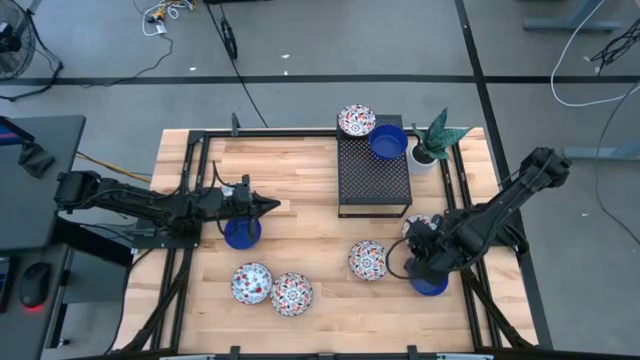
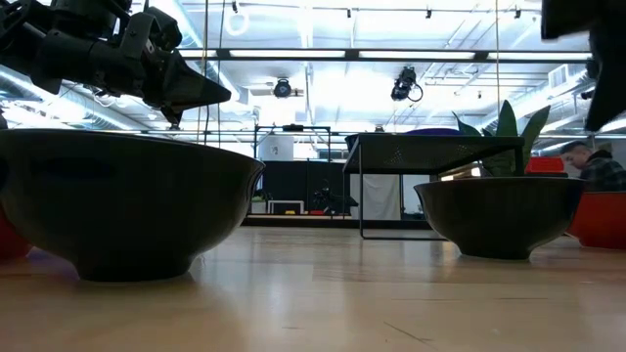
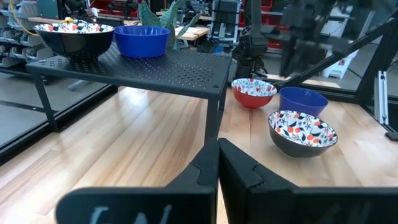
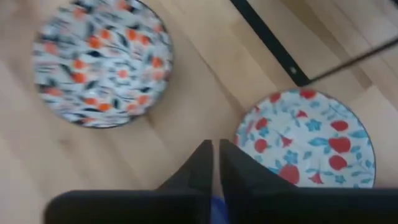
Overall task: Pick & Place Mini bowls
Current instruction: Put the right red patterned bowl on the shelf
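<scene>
Both arms hang over the wooden table. My left gripper (image 1: 272, 207) (image 3: 217, 158) is shut and empty, raised above the table (image 2: 201, 95), just past a solid blue bowl (image 1: 241, 235). My right gripper (image 1: 413, 256) (image 4: 215, 155) is slightly open, pointing down between two floral bowls (image 4: 102, 62) (image 4: 308, 140). A second blue bowl (image 1: 431, 285) sits under its wrist. Two more floral bowls (image 1: 251, 283) (image 1: 291, 294) rest on the near table. A floral bowl (image 1: 356, 121) and a blue bowl (image 1: 388, 142) stand on the black rack (image 1: 372, 180). My right gripper shows a sliver of blue (image 4: 216, 210) far back between its fingers. I cannot tell whether it touches the blue bowl beneath it. My left gripper touches nothing.
A potted green plant (image 1: 435, 140) stands by the rack's right far corner. Black frame rails (image 1: 190, 190) run along both table sides. Bare wood lies between the rack and the near bowls (image 1: 320, 240). A person (image 2: 590, 161) sits in the room beyond.
</scene>
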Tool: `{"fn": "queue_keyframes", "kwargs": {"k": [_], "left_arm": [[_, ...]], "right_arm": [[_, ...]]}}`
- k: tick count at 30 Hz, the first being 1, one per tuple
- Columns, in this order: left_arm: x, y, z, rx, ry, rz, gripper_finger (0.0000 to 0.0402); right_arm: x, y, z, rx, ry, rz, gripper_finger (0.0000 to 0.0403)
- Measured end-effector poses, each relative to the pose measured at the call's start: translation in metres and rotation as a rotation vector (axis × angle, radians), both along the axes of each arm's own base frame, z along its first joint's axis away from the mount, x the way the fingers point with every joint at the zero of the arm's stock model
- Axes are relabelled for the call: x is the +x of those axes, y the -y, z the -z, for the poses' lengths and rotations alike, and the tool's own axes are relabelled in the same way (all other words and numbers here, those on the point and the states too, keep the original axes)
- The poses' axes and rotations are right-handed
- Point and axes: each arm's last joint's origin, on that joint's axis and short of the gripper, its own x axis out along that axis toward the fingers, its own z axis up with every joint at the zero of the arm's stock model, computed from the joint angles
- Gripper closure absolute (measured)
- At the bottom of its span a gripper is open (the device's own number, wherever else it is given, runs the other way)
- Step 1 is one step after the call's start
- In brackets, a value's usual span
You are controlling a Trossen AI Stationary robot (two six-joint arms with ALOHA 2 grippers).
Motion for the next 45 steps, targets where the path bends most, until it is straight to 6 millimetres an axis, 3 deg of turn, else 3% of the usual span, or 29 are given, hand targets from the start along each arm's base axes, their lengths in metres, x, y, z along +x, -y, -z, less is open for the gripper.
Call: {"fn": "queue_keyframes", "kwargs": {"k": [9,14,21,31,45], "left_arm": [[0.0,0.0,0.0,-0.006,-0.001,0.0,0.0392],[0.0,0.0,0.0,-0.006,0.0,0.0,0.0392],[0.0,0.0,0.0,-0.006,0.001,0.0,0.0392],[0.0,0.0,0.0,-0.006,0.001,0.0,0.0392],[0.0,0.0,0.0,-0.008,0.0,0.009,0.0392]], "right_arm": [[-0.007,0.016,0.051,-0.025,-0.038,0.012,0.0232],[-0.009,0.023,0.062,-0.038,-0.053,0.015,0.0213],[-0.011,0.025,0.07,-0.042,-0.057,-0.008,0.0262],[-0.013,0.025,0.069,-0.029,-0.105,-0.045,0.039],[-0.001,0.007,0.003,0.058,-0.148,-0.078,0.0395]]}}
